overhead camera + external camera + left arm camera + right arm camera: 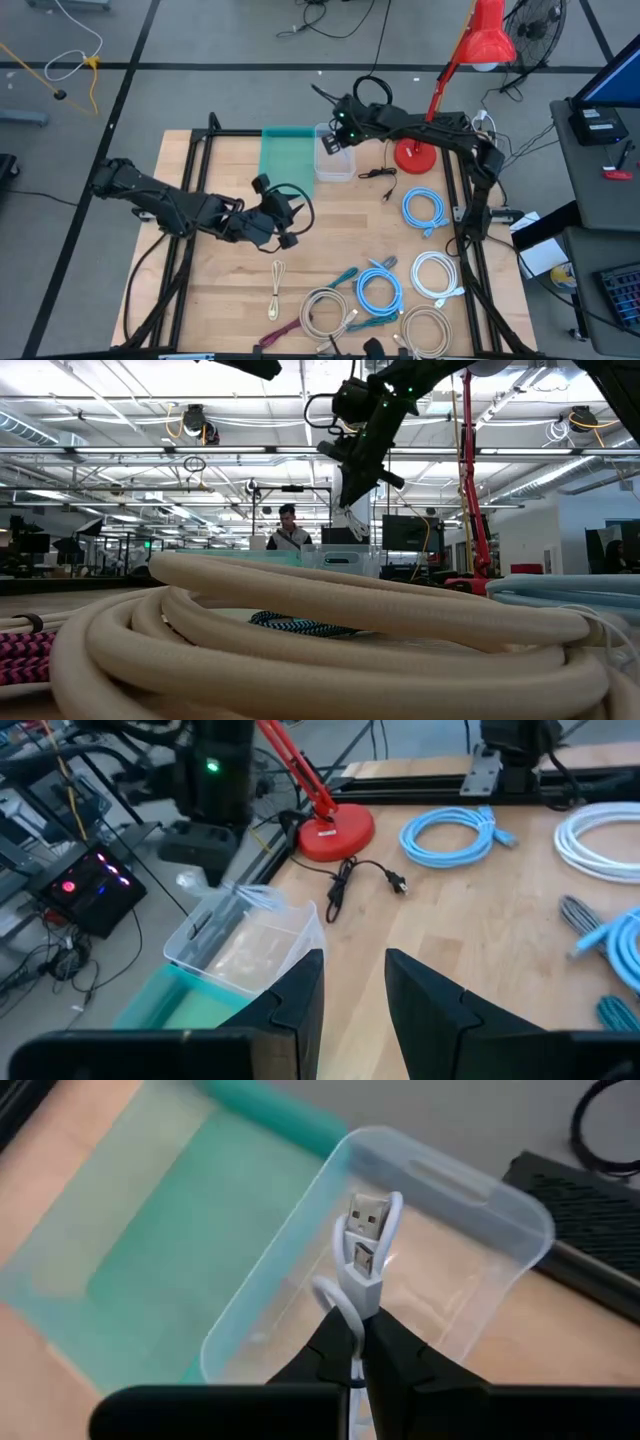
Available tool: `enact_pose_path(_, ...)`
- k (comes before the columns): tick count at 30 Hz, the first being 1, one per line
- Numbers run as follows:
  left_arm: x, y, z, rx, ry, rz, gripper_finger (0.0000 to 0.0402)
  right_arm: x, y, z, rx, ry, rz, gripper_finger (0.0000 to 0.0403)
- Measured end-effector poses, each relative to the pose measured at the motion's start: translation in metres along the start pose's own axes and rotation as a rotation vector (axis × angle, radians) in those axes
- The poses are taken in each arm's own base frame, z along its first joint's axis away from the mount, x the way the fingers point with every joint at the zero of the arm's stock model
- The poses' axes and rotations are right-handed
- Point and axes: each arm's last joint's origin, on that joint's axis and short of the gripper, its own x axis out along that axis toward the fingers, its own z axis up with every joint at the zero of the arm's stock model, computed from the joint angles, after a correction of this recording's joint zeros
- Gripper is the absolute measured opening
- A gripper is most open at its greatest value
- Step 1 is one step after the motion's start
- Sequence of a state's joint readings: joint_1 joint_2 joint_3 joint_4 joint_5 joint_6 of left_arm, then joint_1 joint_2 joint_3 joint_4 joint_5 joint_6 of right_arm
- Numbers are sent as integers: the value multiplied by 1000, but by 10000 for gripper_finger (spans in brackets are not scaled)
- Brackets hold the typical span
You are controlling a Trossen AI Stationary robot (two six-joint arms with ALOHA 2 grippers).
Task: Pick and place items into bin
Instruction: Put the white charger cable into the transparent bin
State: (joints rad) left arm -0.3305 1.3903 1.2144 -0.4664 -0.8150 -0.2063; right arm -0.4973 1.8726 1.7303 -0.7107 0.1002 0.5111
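Nearest the table's front edge lie the loose cables: a beige coil with a second beige coil beside it, a maroon cord and a cream cord toward the left, and a teal cord just above them. A light blue coil sits between the beige ones and a white coil. Farther back on the right lies another light blue coil.

Mid-table on the left, the left gripper hovers above bare wood, its fingers parted with nothing between them.

Beyond it, at the back of the table, a clear bin stands on the wood with a teal bin just beside it. The right gripper hangs over the clear bin, its fingers pressed together, pinching a small white cable whose two plugs stick out past the fingertips; the cable is above the bin, not yet in it.

Just right of the bin stands a red lamp, its black cord trailing on the table.

Across the room, a person shows behind the table.
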Motion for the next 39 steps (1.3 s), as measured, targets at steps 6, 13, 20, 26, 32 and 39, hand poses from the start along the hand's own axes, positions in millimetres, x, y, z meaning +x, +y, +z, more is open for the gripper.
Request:
enact_pose_path(6, -4, -3, -2, 12, -2, 11, 113, 4, 6, -13, -22, 43, -13, 3)
enact_pose_path(13, -8, -7, -2, 13, -16, 16, 113, 21, 16, -31, -23, -5, 15, 3)
enact_pose_path(20, -9, -8, -2, 12, -21, 11, 113, 37, 0, -42, -7, -8, -63, 3)
enact_pose_path(26, -9, -7, -1, 21, -25, 26, 113, 47, -12, -47, 14, -5, -75, 4)
enact_pose_path(32, -9, -7, -1, 21, -29, 45, 113, 49, -15, -48, 15, -1, -82, 20)
enact_pose_path(39, -9, -7, -1, 20, -29, 45, 113, 49, -14, -46, -15, -20, -70, 96)
